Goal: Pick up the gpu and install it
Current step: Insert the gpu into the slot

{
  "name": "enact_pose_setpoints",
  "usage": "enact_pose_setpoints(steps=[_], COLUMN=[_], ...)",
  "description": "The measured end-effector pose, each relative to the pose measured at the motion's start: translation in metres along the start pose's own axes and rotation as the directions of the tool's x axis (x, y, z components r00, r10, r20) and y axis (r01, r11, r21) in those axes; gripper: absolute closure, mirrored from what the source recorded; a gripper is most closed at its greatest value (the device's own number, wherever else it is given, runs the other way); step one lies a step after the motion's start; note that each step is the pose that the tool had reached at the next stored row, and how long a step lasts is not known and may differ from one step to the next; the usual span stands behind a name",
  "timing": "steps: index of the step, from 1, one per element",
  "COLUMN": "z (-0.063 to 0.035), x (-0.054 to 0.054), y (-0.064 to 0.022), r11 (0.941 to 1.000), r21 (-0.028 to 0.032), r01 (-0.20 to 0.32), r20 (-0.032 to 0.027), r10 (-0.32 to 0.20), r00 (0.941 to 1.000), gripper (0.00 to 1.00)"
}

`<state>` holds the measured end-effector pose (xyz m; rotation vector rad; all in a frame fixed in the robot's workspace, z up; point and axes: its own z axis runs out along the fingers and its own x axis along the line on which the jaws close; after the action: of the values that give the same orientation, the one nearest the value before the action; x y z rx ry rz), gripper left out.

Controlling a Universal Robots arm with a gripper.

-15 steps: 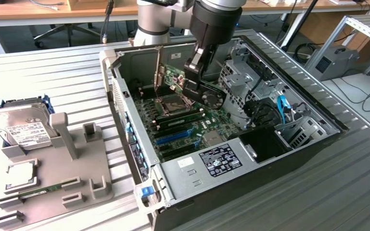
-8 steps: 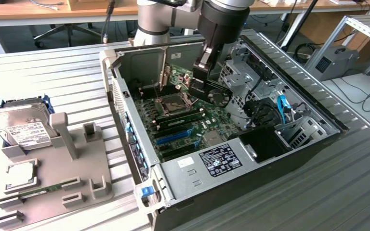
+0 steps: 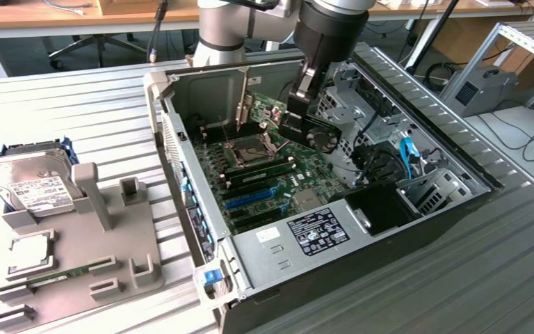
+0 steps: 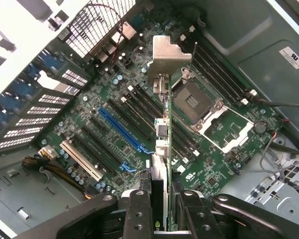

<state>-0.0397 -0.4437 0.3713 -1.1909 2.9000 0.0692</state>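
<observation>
Green circuit-board gpu with small round black fan and silver metal end bracket, clamped between the two fingers of the black gripper, jaws mostly closed on the card's upper edge. Held on edge inside the open black computer case, over the green motherboard; contact with any slot impossible to tell. In the exterior view, at two o'clock from the silver CPU socket. Long blue expansion slot near the card. Silver hard drive with white label on the grey holder tray, well apart at nine o'clock from the case.
</observation>
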Motion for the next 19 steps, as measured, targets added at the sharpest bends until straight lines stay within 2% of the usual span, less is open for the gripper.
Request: enact_pose_setpoints(steps=[19], z=[0.0000], x=[-0.0016], y=[-0.0015], r11=[0.9983], r21=[-0.0013], r01=[0.058], r20=[-0.0022], r10=[-0.058], r00=[0.9983], gripper=[0.74])
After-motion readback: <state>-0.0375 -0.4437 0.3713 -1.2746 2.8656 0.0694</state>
